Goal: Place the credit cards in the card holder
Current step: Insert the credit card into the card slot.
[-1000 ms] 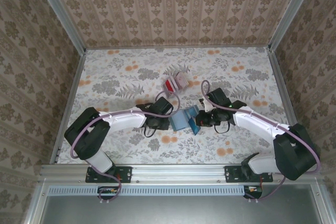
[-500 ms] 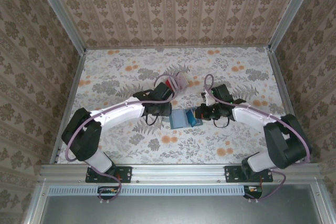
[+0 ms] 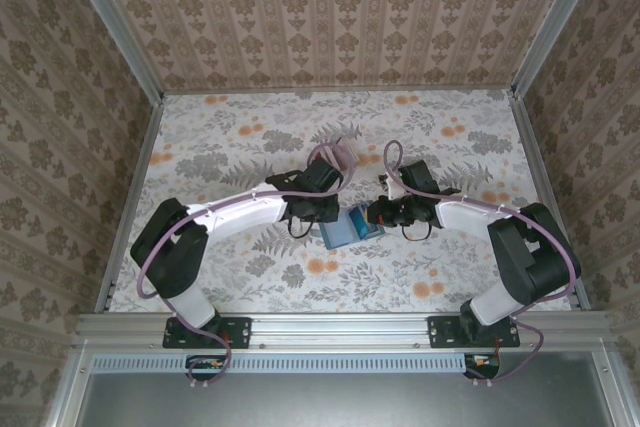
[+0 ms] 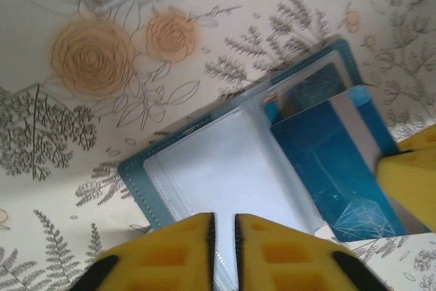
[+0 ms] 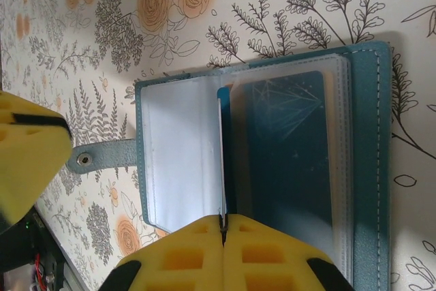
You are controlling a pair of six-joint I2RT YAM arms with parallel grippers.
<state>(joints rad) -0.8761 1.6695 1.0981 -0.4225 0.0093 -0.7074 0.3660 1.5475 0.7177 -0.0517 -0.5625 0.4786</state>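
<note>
Card holder (image 3: pixel 350 228) lies open at the tabletop (image 3: pixel 230 147) middle, with the left end effector (image 4: pixel 223 226) at its 10 o'clock and the right end effector (image 5: pixel 223 226) at its 3 o'clock. The right one grips 1 blue credit card (image 4: pixel 327 168) standing on edge at the holder's fold. The left one is closed to a thin slit above the clear sleeve (image 4: pixel 218 168), and I cannot tell whether it pinches anything.

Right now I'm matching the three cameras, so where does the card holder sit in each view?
Top external: card holder near centre.
Left wrist: card holder open, centre to right.
Right wrist: card holder open, across the middle.
Shared landmark: the blue card.
</note>
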